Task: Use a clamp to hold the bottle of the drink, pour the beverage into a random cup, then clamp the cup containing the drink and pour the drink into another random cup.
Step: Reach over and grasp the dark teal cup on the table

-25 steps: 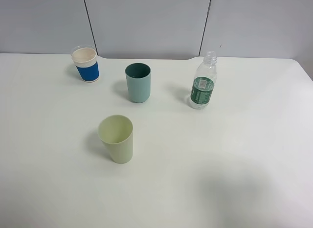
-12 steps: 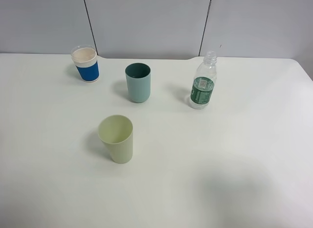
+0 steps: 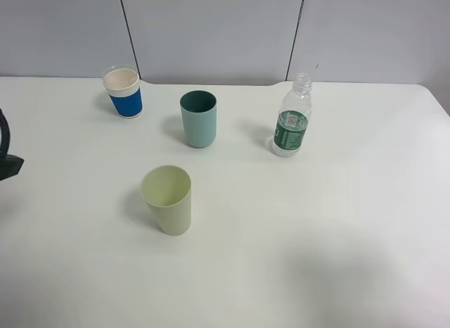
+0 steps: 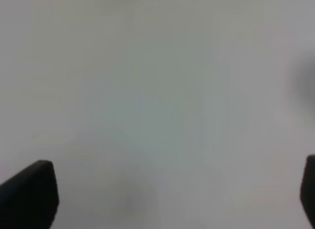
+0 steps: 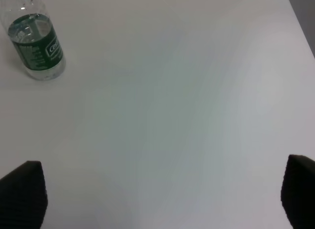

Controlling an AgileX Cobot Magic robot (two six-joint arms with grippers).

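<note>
A clear uncapped bottle [image 3: 292, 124] with a green label stands upright at the back right of the white table [image 3: 316, 222]; it also shows in the right wrist view [image 5: 35, 46]. A teal cup [image 3: 198, 118], a blue paper cup [image 3: 124, 93] and a pale green cup [image 3: 168, 199] stand upright. My left gripper [image 4: 177, 194] is open over bare table; a dark part of it shows at the left edge of the high view [image 3: 7, 155]. My right gripper [image 5: 162, 199] is open and empty, well away from the bottle, and is out of the high view.
A grey panelled wall [image 3: 211, 32] runs behind the table. The table's right edge [image 5: 300, 22] shows in the right wrist view. Bare table surface lies between the cups and the front edge.
A dark part of the left arm has come into the high view at the left edge. The cups and the bottle have not moved.
</note>
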